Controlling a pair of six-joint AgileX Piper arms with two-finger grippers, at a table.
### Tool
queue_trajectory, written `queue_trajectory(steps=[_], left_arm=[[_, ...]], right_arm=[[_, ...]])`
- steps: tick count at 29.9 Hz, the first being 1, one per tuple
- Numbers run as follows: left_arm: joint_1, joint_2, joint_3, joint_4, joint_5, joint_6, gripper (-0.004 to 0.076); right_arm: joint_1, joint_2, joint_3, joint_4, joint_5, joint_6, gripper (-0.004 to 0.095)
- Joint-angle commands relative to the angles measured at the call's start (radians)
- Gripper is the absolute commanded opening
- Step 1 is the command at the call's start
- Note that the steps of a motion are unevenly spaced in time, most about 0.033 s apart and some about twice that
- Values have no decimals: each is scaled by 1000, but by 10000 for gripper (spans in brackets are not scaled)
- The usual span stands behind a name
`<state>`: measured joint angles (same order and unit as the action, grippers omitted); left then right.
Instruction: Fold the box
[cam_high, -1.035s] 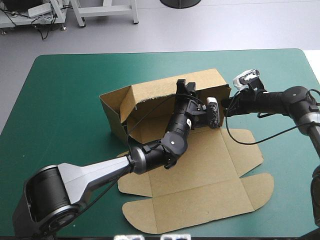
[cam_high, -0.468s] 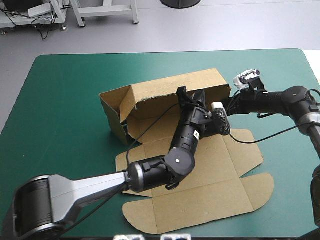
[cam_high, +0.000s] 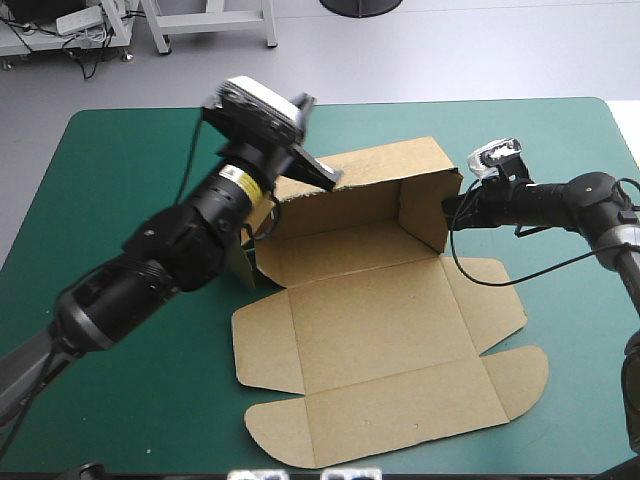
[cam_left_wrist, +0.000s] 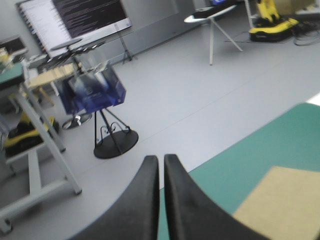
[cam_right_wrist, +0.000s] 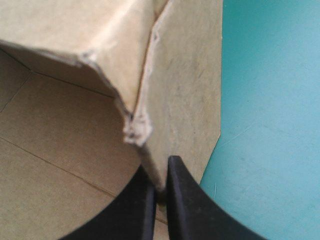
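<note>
Brown board lies flat nearest me: the box (cam_high: 380, 330) has its lid and rounded flaps spread on the teal-green tabletop (cam_high: 560, 140) toward the near edge. Beyond them the tray floor ends in raised walls at the back and at both sides. My left arm (cam_high: 170, 255) crosses over the left wall and hides most of it, so I cannot tell how that corner sits.

My left tool (cam_high: 322, 174) is raised over the left end of the back wall, fingers pressed together with nothing between them. From above I cannot tell whether it touches the board. Its own wrist view looks level past the tabletop's edge, with only a cut-off corner of the box below and beside the tool.

My right tool (cam_high: 447, 212) is at the right wall, outside the tray. Its fingertips are hard to make out from above. The right wrist view shows it clenched on the wall's thin edge, with a frayed, blurred corner just ahead. The tray floor is on one side and bare cover on the other.
</note>
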<state>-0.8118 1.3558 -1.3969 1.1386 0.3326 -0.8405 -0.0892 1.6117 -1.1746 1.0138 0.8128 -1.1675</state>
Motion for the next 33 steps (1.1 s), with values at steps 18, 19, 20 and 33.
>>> queue_trajectory(steps=[18,19,20,33], left_arm=[[971,-44,-32,-1799,415,1263,17],[1005,-35,-32,-1805,444,1263,17],[1036,-23,-32,-1809,482,1263,17],[1213,7,50,-1806,647,1364,15]], right_arm=[[1,-193,-24,-3,99,247,2],[1,-208,-24,-28,111,283,2],[1,-233,-24,-55,128,323,2],[1,-356,-33,-267,335,662,2]])
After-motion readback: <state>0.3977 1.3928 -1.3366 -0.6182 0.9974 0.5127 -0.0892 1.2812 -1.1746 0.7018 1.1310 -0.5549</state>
